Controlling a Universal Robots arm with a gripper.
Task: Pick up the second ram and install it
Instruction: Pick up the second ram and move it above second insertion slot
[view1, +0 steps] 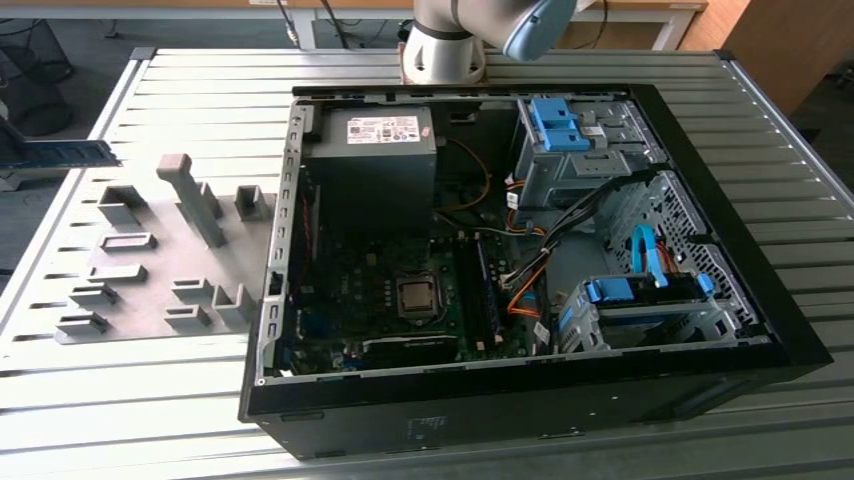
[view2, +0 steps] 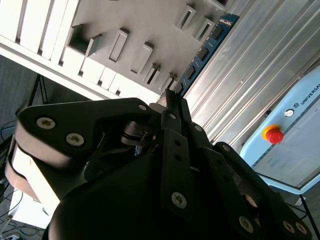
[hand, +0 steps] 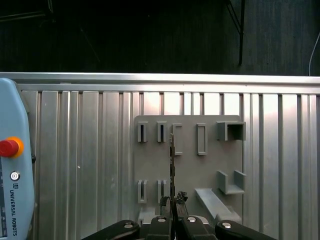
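Note:
In the second wrist view my gripper (view2: 170, 97) is shut on one end of the second ram (view2: 205, 50), a thin blue stick with black chips that reaches out over the grey holder plate (view2: 145, 25). In the first wrist view the ram (hand: 171, 160) is seen edge-on, running from my gripper (hand: 173, 201) across the holder plate (hand: 187, 170) between its slotted blocks. In the exterior view the ram (view1: 67, 152) hangs level in the air at the far left, just past the holder plate (view1: 147, 270).
An open computer case (view1: 747, 300) lies on the slatted metal table (view1: 160, 400), with the motherboard (view1: 387, 300), a dark stick standing in a slot (view1: 483, 285) and blue drive cages inside. A pendant with a red button (hand: 8, 148) lies on the table. The arm's base (view1: 447, 45) stands behind the case.

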